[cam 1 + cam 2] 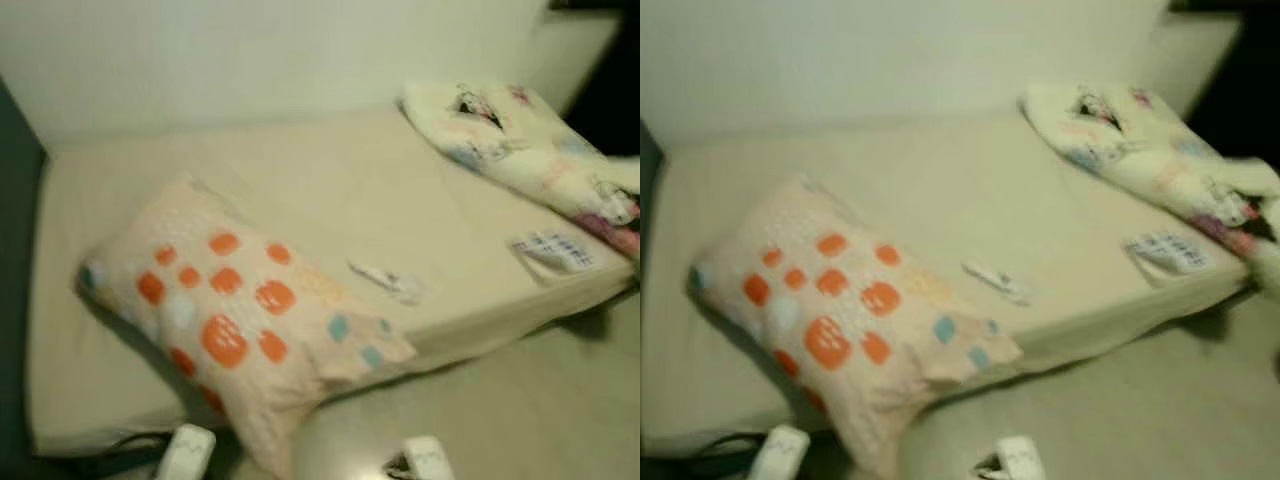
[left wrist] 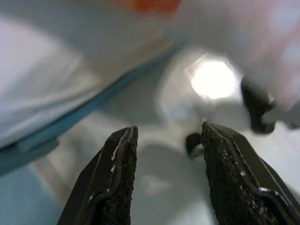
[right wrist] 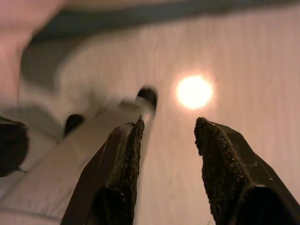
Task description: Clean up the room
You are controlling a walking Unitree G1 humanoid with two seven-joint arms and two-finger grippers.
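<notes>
Both head views are soft with motion blur, so small things on the bed [image 1: 330,190] are hard to identify: a small white crumpled item [image 1: 388,281] lies near the middle of the mattress, just beside the pillow, and its nature cannot be told; a flat white piece with dark blue print [image 1: 553,250] rests close to the bed's front right corner, its markings unreadable. A pale pillow with orange and teal spots [image 1: 235,315] lies diagonally across the left half of the bed, its lower end hanging over the front edge above the floor [image 1: 520,410]. A rumpled patterned blanket [image 1: 520,145] is bunched along the far right of the mattress, cut off by the picture's right edge. The tops of both white arms poke up at the bottom edge, cropped. In the left wrist view the left hand [image 2: 166,140] hangs released, fingers apart, grasping nothing, over a glossy floor with a bright light reflection. The right hand [image 3: 166,129] likewise hangs with fingers spread and nothing between them, above the floor.
</notes>
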